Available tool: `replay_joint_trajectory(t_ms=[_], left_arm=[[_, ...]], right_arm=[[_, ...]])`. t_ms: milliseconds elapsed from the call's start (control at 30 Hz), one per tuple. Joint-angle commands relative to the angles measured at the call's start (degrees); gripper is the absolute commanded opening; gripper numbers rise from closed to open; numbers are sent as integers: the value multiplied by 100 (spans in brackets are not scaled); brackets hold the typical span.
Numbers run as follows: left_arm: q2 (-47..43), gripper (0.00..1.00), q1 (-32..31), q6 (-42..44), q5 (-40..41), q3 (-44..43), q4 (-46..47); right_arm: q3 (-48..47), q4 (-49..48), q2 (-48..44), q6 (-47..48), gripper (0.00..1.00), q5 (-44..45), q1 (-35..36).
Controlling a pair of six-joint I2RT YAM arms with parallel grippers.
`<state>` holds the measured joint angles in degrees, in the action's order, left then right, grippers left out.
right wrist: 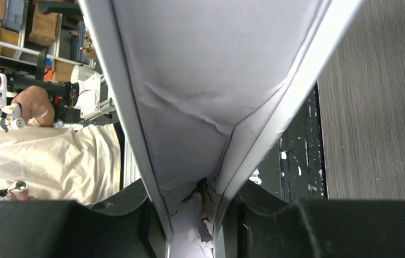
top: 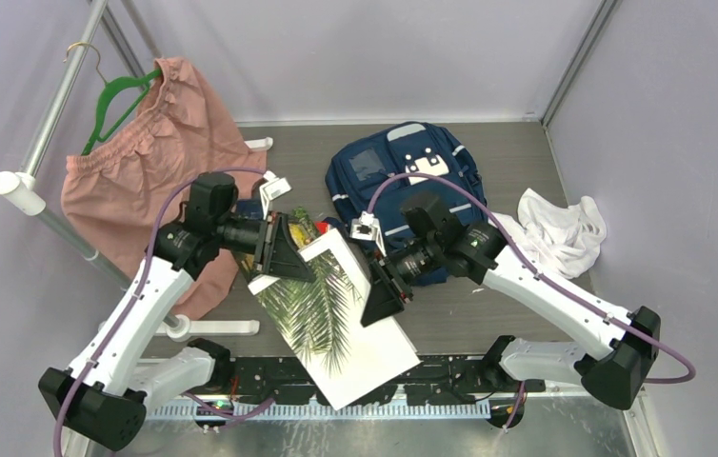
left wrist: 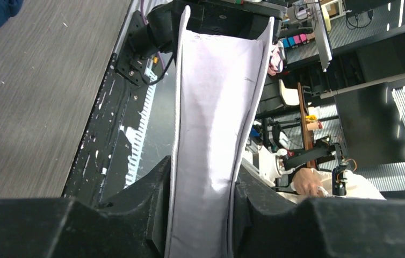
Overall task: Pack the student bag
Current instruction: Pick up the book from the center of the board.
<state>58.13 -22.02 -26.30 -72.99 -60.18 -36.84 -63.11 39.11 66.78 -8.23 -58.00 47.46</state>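
Palm-leaf book (top: 336, 324), white-patched student bag (top: 350, 190)

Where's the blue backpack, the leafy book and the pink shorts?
student bag (top: 348, 181), top camera view, its navy left side.
leafy book (top: 322, 314), top camera view, the palm leaf on its cover.
pink shorts (top: 146, 186), top camera view, the middle of the fabric.

readable text: none | student bag (top: 348, 186); white patch (top: 428, 165): marks too small to read
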Motion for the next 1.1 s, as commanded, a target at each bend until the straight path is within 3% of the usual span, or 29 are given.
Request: replay_joint_trajectory(t_ms=[0,67,200,267,367,633,700,800,933,1000,1067], left_arm=[[-224,27,-22,-74,-90,35,257],[-244,19,-22,-114,-86,66,326],[-249,7,26,-31,66,-32,201],[-247,3,167,32,363,-195,-62],[-294,0,395,72,750,-460,-303],[-205,0,1254,-1214,2421,-1069,-36],[-179,0,1467,-1833,2483,-1012,512],[-158,0,1551,-2823,2170,-783,1609],[12,0,1558,-3260,1818,-727,2138],[108,0,1573,-3372,1650,-729,2216],[152,0,1576,-3544,1495,-679,2462]], right_arm=[[-260,-511,-146,-73,28,280,-87],[-185,-617,-174,-232,34,382,-153],[-39,-665,-400,-644,68,1141,-320],[-70,-447,-645,-1024,83,2976,-427],[-50,-124,-1332,-1430,99,4821,-678],[258,25,-3249,-2434,100,7249,-895],[604,-126,-3467,-2869,100,7189,-896],[1353,-969,-3689,-3510,100,6093,-891],[2836,-3634,-4224,-4777,100,4834,-895],[3527,-5059,-4372,-5395,100,4645,-890],[3846,-5851,-4217,-5685,100,4485,-894]])
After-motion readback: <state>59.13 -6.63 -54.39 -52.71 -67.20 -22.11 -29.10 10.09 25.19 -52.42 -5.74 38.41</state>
